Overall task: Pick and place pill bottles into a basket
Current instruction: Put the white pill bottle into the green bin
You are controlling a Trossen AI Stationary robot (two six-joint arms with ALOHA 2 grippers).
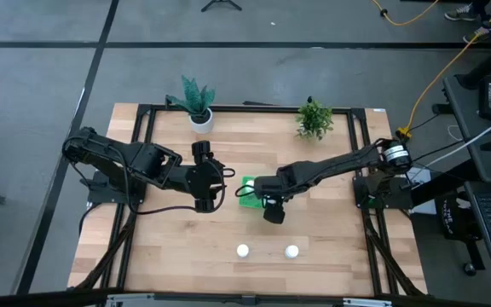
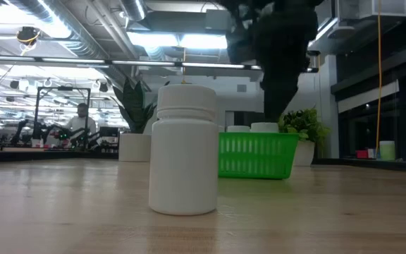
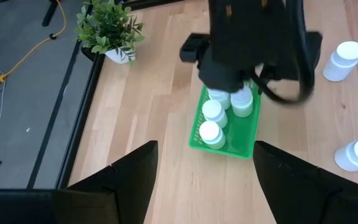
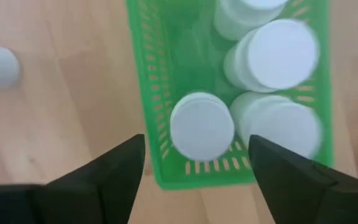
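The right gripper [image 1: 273, 207] is hovering wide-open over the small green plastic basket [image 4: 148, 93] holding four white cylindrical pill bottles [image 4: 202, 127], the left gripper [image 1: 214, 183] waiting beside, likewise wide.

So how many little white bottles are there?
6: four stand in the green basket under the right claw, namely and; two wait on the table at and. Others may be hidden.
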